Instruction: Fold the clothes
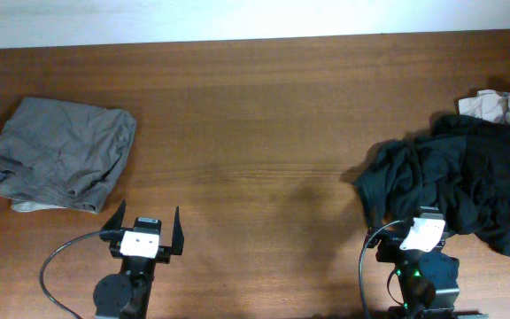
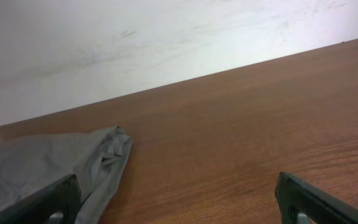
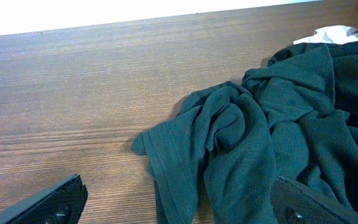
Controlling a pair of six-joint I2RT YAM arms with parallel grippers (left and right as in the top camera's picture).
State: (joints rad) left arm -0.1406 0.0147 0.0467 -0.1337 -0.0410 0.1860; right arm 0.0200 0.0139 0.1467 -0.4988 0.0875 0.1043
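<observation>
A crumpled black garment (image 1: 467,182) lies in a heap at the right of the table; it also shows in the right wrist view (image 3: 260,143). A folded grey garment (image 1: 60,152) lies at the left and shows in the left wrist view (image 2: 48,165). A beige garment (image 1: 501,105) lies behind the black heap. My left gripper (image 1: 146,232) is open and empty near the front edge, just right of the grey garment (image 2: 179,202). My right gripper (image 1: 419,232) is open at the front edge of the black heap, its jaws empty.
The brown wooden table (image 1: 255,133) runs between the two piles. A white wall borders the far edge (image 1: 255,18). Black cables trail from both arm bases at the front edge.
</observation>
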